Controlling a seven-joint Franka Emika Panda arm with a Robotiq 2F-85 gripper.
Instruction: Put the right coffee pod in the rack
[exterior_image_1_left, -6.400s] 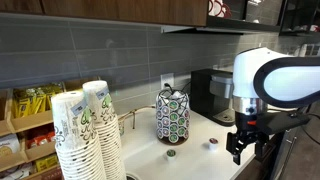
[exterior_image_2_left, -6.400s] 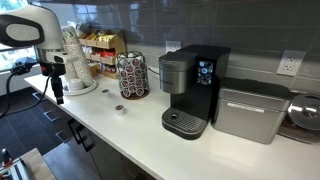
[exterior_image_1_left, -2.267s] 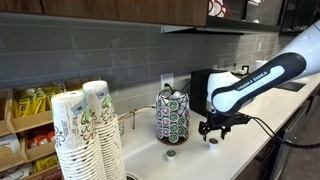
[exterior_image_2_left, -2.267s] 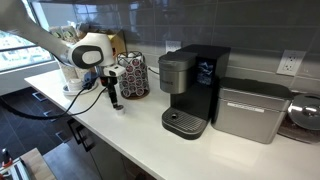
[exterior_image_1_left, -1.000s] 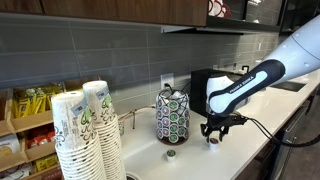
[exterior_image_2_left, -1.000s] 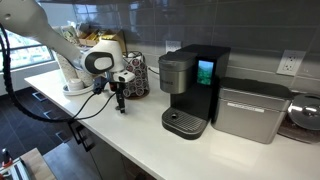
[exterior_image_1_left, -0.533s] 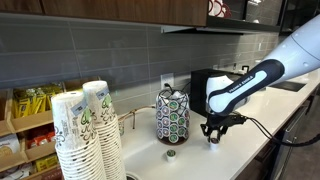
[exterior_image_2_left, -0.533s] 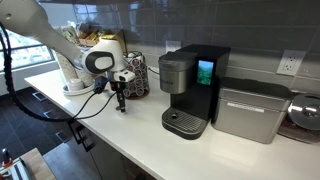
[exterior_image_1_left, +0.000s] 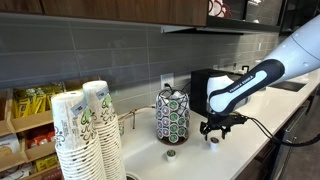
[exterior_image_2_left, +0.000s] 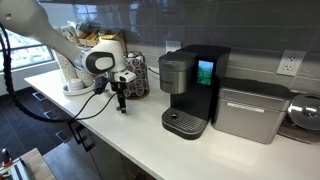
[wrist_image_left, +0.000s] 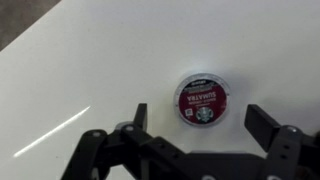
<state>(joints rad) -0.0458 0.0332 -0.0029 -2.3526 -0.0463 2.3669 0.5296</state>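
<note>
The right coffee pod (wrist_image_left: 200, 100) is a small round capsule with a dark red lid, lying on the white counter between my fingers in the wrist view. In an exterior view it shows as a small spot (exterior_image_1_left: 212, 141) under my gripper (exterior_image_1_left: 212, 133). My gripper (wrist_image_left: 197, 118) is open, its two fingers either side of the pod and just above it, not touching. It also shows in an exterior view (exterior_image_2_left: 121, 101). The rack (exterior_image_1_left: 172, 116) is a dark wire carousel with green-and-white lids and a black wire top; it also shows in an exterior view (exterior_image_2_left: 132, 75).
A darker loose pod (exterior_image_1_left: 170, 153) lies in front of the rack. Stacked paper cups (exterior_image_1_left: 85, 135) stand close to the camera. A black coffee machine (exterior_image_2_left: 190, 90) and a metal box (exterior_image_2_left: 248, 112) stand beyond the rack. Tea boxes (exterior_image_1_left: 30, 125) sit on a shelf.
Over the earlier frames the arm swung in from the counter's edge to above the pod and lowered. In the last half second it has hardly moved.
</note>
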